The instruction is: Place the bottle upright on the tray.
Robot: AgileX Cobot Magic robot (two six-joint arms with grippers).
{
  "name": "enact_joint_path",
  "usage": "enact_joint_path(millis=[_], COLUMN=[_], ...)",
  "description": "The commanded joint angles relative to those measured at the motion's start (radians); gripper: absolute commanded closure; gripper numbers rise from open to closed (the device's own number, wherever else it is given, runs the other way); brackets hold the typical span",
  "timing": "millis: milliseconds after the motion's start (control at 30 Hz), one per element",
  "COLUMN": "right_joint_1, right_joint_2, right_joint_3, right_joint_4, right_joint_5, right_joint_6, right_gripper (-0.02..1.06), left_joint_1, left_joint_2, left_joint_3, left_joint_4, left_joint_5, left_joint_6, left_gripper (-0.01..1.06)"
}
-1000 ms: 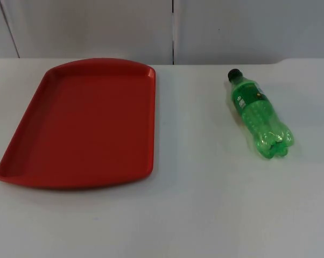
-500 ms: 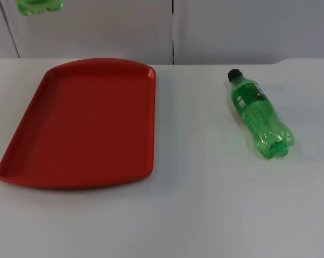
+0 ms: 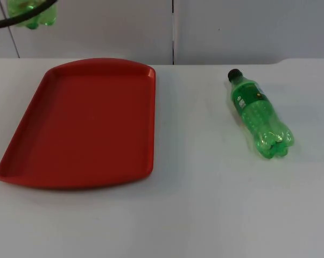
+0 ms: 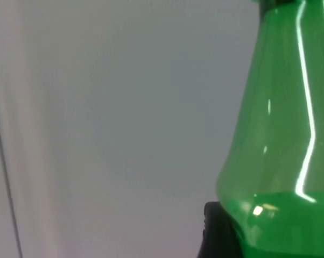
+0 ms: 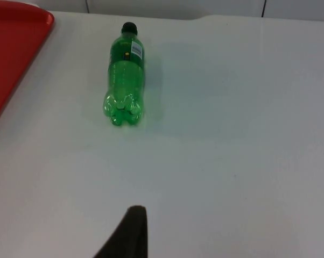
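Left tool (image 4: 218, 236) has a green bottle (image 3: 32, 13) clamped upper left, probably high to clear the red tray (image 3: 153, 107). Spare bottle (image 3: 260, 115) lies on the counter (image 3: 205, 204). Right tool (image 5: 131, 231) waits, grip can't tell.

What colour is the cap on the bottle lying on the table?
Black; the cap on the green bottle shows best in the top view.

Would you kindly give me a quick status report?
Left pincer holds green plastic bottle aloft beside grey wall. Right pincer waits above white table. Second green bottle lies right of red plastic tray. Path unobstructed.
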State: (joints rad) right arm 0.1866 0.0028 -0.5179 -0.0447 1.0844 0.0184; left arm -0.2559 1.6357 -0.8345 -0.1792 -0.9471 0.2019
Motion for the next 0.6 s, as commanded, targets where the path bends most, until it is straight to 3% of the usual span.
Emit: enact_joint_path(millis=[0, 100, 300, 567], right_joint_1=[-0.006, -0.006, -0.006, -0.006], right_joint_2=[-0.003, -0.003, -0.003, -0.003], right_joint_3=[0.002, 0.002, 0.002, 0.002], right_joint_4=[0.003, 0.003, 0.003, 0.003], right_joint_5=[-0.007, -0.009, -0.009, -0.009], right_joint_6=[-0.007, -0.007, -0.007, -0.007], right_gripper=[-0.01, -0.01, -0.01, -0.01], left_joint_1=[0.001, 0.001, 0.001, 0.001], left_joint_2=[0.004, 0.018, 0.151, 0.356], left_joint_3=[0.003, 0.003, 0.003, -0.038], left_joint_4=[0.002, 0.018, 0.099, 0.139], left_joint_5=[-0.002, -0.034, -0.274, -0.274], left_joint_6=[-0.005, -0.013, -0.019, -0.034], left_gripper=[1.05, 1.05, 1.05, 1.05])
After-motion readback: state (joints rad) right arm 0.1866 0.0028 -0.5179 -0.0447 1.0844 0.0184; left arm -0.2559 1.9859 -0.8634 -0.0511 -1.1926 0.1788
